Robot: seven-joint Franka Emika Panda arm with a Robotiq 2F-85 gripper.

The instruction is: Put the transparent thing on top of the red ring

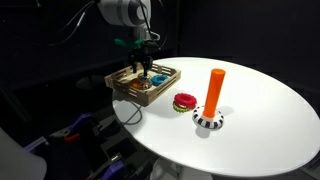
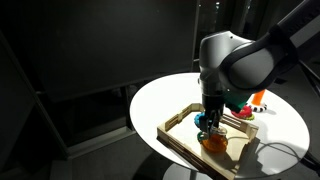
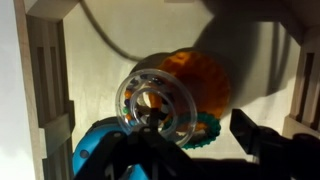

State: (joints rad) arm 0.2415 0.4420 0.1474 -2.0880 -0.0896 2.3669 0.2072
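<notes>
My claw point(image 3: 175, 140) hung spread over the wooden tray point(image 3: 45, 90), transparent thing point(image 3: 158, 103) just ahead btwn its fingers, prob. resting on orange ring point(image 3: 208, 75); red ring point(image 1: 185, 101) sat apart on worktop point(image 1: 265, 130).

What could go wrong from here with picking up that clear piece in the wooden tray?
In the wrist view the transparent thing overlaps the orange ring, with the blue ring close by, so the gripper may snag or drag a neighbour. At the set-down, the red ring sits right beside the tall orange peg, so the arm could bump the peg.
</notes>
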